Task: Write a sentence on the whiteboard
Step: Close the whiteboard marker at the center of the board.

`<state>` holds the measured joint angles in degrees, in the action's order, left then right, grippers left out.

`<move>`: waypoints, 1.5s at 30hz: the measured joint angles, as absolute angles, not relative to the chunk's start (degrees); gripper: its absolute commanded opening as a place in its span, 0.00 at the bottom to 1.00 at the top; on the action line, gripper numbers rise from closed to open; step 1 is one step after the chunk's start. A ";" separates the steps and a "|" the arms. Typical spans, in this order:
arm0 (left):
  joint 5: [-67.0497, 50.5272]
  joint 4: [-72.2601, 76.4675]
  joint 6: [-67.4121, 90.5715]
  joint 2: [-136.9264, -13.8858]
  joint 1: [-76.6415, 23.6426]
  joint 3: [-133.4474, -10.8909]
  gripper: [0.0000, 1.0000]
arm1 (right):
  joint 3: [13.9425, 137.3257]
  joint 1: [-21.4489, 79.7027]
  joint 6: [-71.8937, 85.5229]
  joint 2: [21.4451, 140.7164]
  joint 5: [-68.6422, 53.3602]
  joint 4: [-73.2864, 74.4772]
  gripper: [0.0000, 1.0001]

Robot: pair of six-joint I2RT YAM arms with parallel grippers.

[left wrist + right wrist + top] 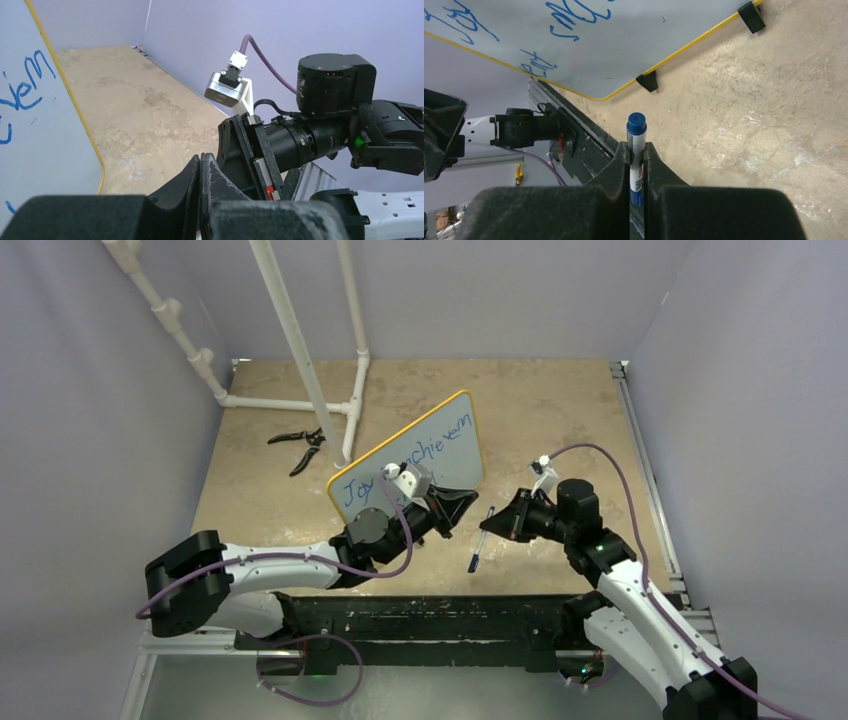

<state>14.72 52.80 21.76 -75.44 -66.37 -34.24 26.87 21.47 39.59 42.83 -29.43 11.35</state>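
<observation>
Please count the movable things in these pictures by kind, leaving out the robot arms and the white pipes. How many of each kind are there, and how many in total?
Whiteboard: 1
Marker: 1
Pliers: 1
Total: 3

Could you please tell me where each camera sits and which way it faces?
Top: above, behind the arms, looking down on table, whiteboard, pliers; both arms show.
Left wrist: behind the shut left jaws, facing the right arm past the whiteboard's edge.
Right wrist: behind the right jaws gripping the marker, facing the whiteboard's footed edge.
Shared: all see the whiteboard.
</observation>
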 measured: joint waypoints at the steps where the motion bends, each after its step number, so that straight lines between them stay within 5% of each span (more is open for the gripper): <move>1: 14.55 53.06 21.65 -75.44 -66.24 -34.41 0.00 | 26.76 21.47 39.55 42.28 -29.15 12.08 0.00; 3: 14.13 52.99 21.58 -75.44 -66.04 -34.46 0.00 | 26.74 21.47 39.59 40.66 -27.88 12.91 0.00; 7: 12.45 49.06 21.39 -74.56 -66.00 -34.48 0.33 | 26.74 21.47 40.32 39.18 -25.96 12.60 0.00; 11: 10.09 41.28 21.67 -70.70 -66.00 -34.48 0.51 | 26.74 21.47 41.39 39.18 -24.95 11.33 0.00; 20: -1.04 29.61 26.57 -67.70 -66.00 -34.46 0.70 | 28.25 21.47 41.39 39.27 -25.47 7.94 0.00; 34: -6.24 24.53 31.48 -73.65 -65.89 -34.50 0.64 | 30.59 21.47 39.86 37.01 -30.30 4.89 0.00; 40: -6.00 24.56 32.05 -74.22 -65.65 -34.63 0.42 | 30.63 21.47 39.24 36.99 -32.21 4.86 0.00; 45: -5.76 24.84 32.21 -74.96 -65.63 -35.18 0.15 | 30.63 21.47 38.63 36.99 -33.08 4.93 0.00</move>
